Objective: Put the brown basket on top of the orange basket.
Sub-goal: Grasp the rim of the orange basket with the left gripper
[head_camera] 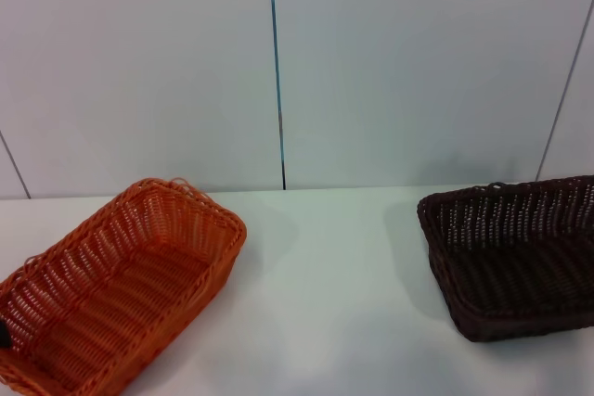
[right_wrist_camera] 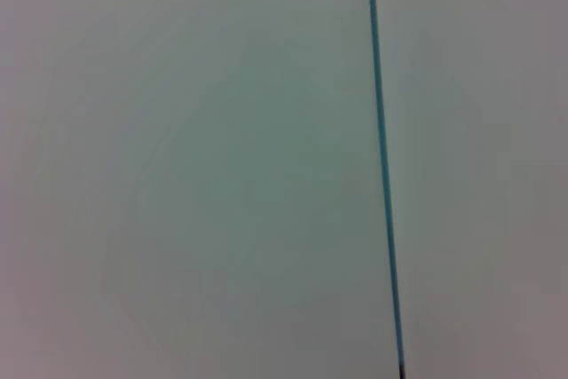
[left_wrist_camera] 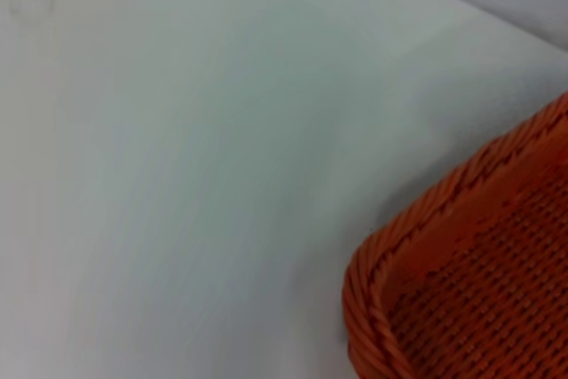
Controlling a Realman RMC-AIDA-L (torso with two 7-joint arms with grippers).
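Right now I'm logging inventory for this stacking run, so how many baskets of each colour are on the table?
Orange: 1, the orange basket on the robot's left.
Brown: 1, the brown basket on the robot's right, apart from the orange one.
Total: 2 baskets, both appearing empty on the white table.

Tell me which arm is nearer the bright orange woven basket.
Left. Its wrist camera looks at a corner of the bright orange woven basket from close by; the right wrist view shows only a wall seam. Only a tip of the left gripper is visible.

One orange basket [head_camera: 116, 289], one brown basket [head_camera: 520, 257], one white table [head_camera: 325, 303].
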